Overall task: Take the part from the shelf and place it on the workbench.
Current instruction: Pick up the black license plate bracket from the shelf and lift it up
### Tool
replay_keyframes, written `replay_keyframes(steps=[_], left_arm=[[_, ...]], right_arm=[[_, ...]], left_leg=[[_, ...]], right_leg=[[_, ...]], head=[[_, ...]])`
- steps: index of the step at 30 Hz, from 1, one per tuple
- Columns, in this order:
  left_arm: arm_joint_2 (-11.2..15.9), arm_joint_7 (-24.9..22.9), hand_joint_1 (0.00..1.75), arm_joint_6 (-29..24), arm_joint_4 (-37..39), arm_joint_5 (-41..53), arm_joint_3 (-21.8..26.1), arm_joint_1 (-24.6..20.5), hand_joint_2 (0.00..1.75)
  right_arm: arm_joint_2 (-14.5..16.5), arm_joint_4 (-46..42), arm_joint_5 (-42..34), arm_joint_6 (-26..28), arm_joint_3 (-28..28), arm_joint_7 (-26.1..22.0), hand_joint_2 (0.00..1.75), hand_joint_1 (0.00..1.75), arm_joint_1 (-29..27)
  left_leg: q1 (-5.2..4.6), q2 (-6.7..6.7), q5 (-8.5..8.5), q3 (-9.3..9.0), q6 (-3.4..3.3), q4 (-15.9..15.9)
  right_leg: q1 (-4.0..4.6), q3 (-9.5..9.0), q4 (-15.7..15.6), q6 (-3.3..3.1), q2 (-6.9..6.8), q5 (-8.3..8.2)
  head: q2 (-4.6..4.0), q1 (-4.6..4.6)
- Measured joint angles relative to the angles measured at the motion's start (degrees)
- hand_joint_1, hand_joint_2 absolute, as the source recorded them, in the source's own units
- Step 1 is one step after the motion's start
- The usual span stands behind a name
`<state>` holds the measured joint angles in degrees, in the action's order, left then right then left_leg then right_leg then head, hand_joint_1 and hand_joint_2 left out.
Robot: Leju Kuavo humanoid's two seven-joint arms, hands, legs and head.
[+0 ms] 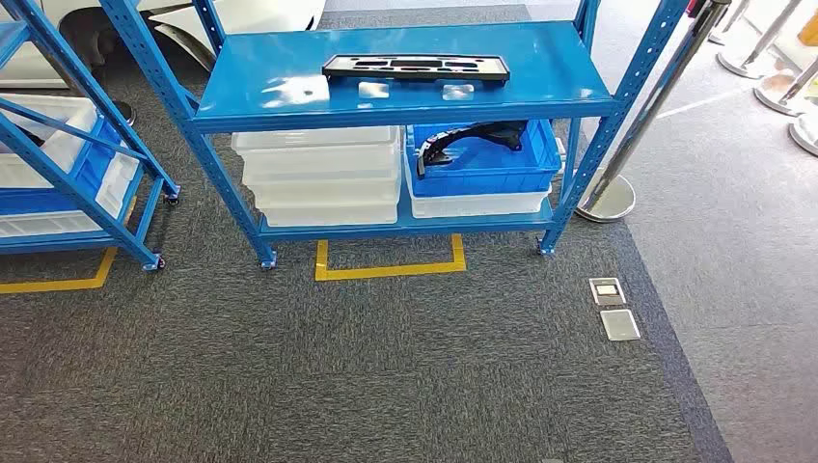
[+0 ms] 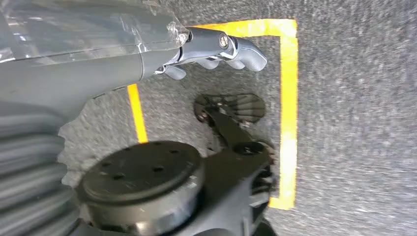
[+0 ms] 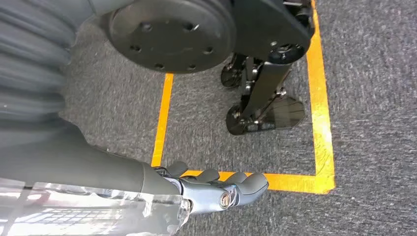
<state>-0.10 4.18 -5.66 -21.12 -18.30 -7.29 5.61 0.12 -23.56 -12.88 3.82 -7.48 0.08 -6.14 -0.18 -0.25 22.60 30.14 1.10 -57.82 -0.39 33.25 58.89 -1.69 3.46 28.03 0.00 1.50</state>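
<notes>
Grey carpet floor (image 1: 386,367), yellow tape marks, blue racking ahead. Left hand (image 2: 216,49) hangs at the robot's side over the carpet, fingers open and nearly straight, nothing in them; slack, not clenched. Right hand (image 3: 216,189) same: empty, fingers nearly straight, hanging above a yellow tape line (image 3: 295,182). Neither is anywhere near the shelf.

Part (image 1: 416,68), a flat black frame with cut-outs, lies on the top deck of the blue shelf (image 1: 289,77), right of centre, untouched.

Progress, my read: nothing done yet. Still to do: close in on the shelf, raise the arms, grasp, lift, carry to the workbench, set down. Likely a two-hand lift, as the part is long and thin.

Containers on the lower deck: stack of white bins (image 1: 323,178) at left, contents hidden. At right a blue crate (image 1: 482,164) sits on a white bin (image 1: 477,203); the crate holds a curved black part (image 1: 473,140). Second blue rack (image 1: 58,154) at far left carries white and blue bins, contents unclear.
</notes>
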Motion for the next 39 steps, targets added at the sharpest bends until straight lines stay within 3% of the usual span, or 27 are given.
replay_keyframes(steps=[16,23,31,39], left_arm=[[-0.12,7.00,0.00,-5.57,0.74,-20.83,-10.86,-3.16,0.00],[-0.14,9.82,0.00,-8.24,1.66,-30.13,-16.61,-4.72,0.00],[-0.14,11.92,0.00,-11.17,3.00,-39.93,-23.37,-6.41,0.00],[-0.14,12.80,0.00,-13.28,4.68,-46.97,-30.38,-8.00,0.00]], right_arm=[[-1.77,1.51,-13.53,4.04,-12.68,-0.30,0.00,0.00,3.96],[-4.02,2.28,-18.85,6.44,-19.69,-0.36,0.00,0.00,6.76],[-10.72,1.88,-21.72,11.08,-26.63,0.92,0.00,0.00,12.75],[-19.34,-3.86,-18.44,15.19,-32.25,5.04,0.00,0.00,19.37]], left_leg=[[0.00,0.00,0.00,0.00,0.00,-0.01],[0.00,0.00,0.00,0.00,0.00,-0.02],[-0.06,0.00,-0.01,-0.01,-0.02,-0.06],[-0.09,0.00,-0.02,-0.02,-0.02,-0.11]], right_leg=[[0.00,0.00,0.00,0.00,0.00,0.00],[-0.01,-0.01,0.00,0.00,0.00,0.00],[-0.09,-0.04,0.00,0.05,-0.02,-0.04],[-0.14,-0.05,0.00,0.10,-0.03,-0.08]], head=[[0.00,-0.01],[0.00,0.00],[0.00,-0.03],[0.00,-0.03]])
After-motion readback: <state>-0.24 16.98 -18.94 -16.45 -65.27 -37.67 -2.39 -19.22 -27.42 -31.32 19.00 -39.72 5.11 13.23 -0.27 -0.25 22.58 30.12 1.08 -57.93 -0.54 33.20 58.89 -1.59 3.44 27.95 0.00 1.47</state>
